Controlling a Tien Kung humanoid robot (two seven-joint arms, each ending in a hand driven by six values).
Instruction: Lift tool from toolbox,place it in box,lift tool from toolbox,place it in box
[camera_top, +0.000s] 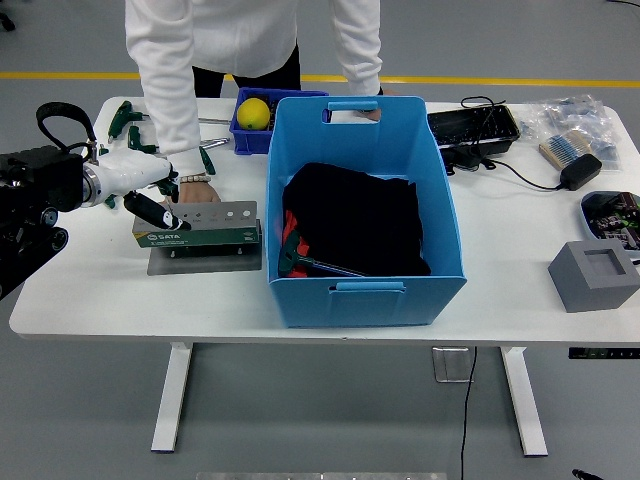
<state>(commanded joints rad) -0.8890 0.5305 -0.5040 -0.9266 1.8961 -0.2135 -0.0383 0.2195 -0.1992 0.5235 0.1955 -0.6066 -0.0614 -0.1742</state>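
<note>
The toolbox (205, 238) is a grey metal holder with a green label strip, lying left of the big blue box (365, 290). My left hand (150, 200), white with black fingers, hovers open over the toolbox's left end, one black finger pointing down at it. A person's hand (197, 190) rests on the toolbox's far edge. The person's other hand (371, 113) holds the blue box's far handle. Inside the box lie a black cloth (355, 215) and a tool (303, 256) with a red and green handle. My right arm is out of view.
Green-handled tools (125, 121) lie at the far left. A small blue bin (250, 135) holds a yellow ball (253, 112). On the right are a black tray (472, 127), a power adapter (580, 170), plastic bags (570, 115) and a grey block (593, 275).
</note>
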